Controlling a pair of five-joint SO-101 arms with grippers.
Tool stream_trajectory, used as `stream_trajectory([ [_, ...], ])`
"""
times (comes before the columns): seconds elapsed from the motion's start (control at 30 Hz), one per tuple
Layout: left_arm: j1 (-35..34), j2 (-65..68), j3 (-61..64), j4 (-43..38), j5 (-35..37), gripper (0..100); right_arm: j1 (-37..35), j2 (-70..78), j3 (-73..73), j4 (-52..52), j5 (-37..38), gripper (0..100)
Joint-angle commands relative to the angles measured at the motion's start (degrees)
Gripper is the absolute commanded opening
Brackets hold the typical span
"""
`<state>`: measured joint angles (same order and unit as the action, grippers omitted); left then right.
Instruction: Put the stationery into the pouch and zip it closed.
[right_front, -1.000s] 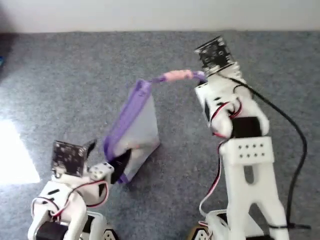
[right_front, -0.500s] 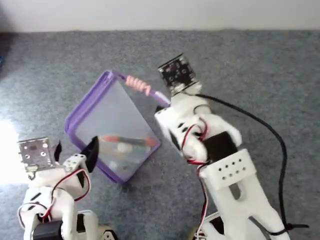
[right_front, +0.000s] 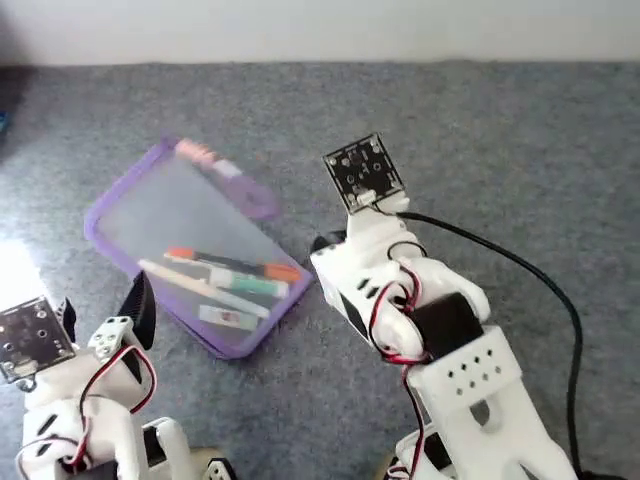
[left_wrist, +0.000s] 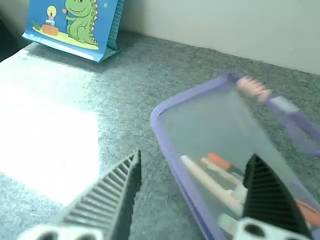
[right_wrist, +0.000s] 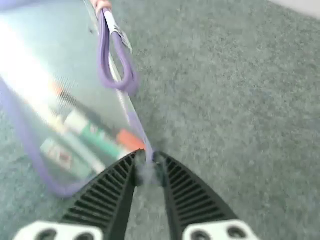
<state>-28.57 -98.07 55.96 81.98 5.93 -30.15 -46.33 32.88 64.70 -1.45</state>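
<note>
The clear pouch (right_front: 175, 215) with a purple edge lies flat on the grey carpet, with pens and other stationery (right_front: 225, 275) inside it. Its pink zip pull (right_front: 195, 150) and purple strap (right_front: 240, 180) rest at the far end. My left gripper (right_front: 130, 315) stands open just short of the pouch's near-left edge. In the left wrist view the fingers of the left gripper (left_wrist: 194, 160) frame the pouch (left_wrist: 215, 125). My right gripper (right_front: 325, 245) is shut beside the pouch's right corner, holding nothing. In the right wrist view the right gripper's (right_wrist: 145, 159) tips sit by the pouch edge (right_wrist: 132, 120), near the strap (right_wrist: 115, 65).
A blue gift bag with a dinosaur picture (left_wrist: 75, 25) stands by the wall at the far left. A bright white patch (right_front: 20, 290) lies on the carpet left of the pouch. The right arm's black cable (right_front: 530, 280) loops over open carpet to the right.
The pouch went from hanging tilted between both grippers to lying flat. The right gripper let go of the strap and drew back toward the pouch's right corner. The left gripper let go and pulled back.
</note>
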Motion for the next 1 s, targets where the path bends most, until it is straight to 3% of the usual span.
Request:
stream_trajectory([
  [0.0,-0.3,1.0,-4.8,3.0,0.8,32,2.1,-5.2,-0.4,5.1,-1.8,15.4],
  [0.23,0.1,1.0,-6.8,5.0,0.6,32,8.7,-14.4,-0.4,14.2,-3.4,19.1],
  [0.4,7.8,1.0,-6.7,5.0,0.8,31,13.5,-20.9,-0.4,18.2,-3.5,19.0],
  [0.5,11.9,0.9,-7.3,5.1,0.4,24,17.3,-23.8,-0.3,18.8,-3.5,15.0],
  [0.63,13.0,0.9,-8.0,7.4,-1.0,8,22.5,-26.1,-0.3,18.8,-3.5,0.0],
  [0.7,13.5,1.0,-7.8,7.6,-1.6,1,24.9,-26.5,-0.2,19.3,-3.5,3.5],
  [0.97,23.4,1.0,-3.6,7.5,-1.7,1,33.6,-26.9,5.2,19.4,-3.5,0.9],
])
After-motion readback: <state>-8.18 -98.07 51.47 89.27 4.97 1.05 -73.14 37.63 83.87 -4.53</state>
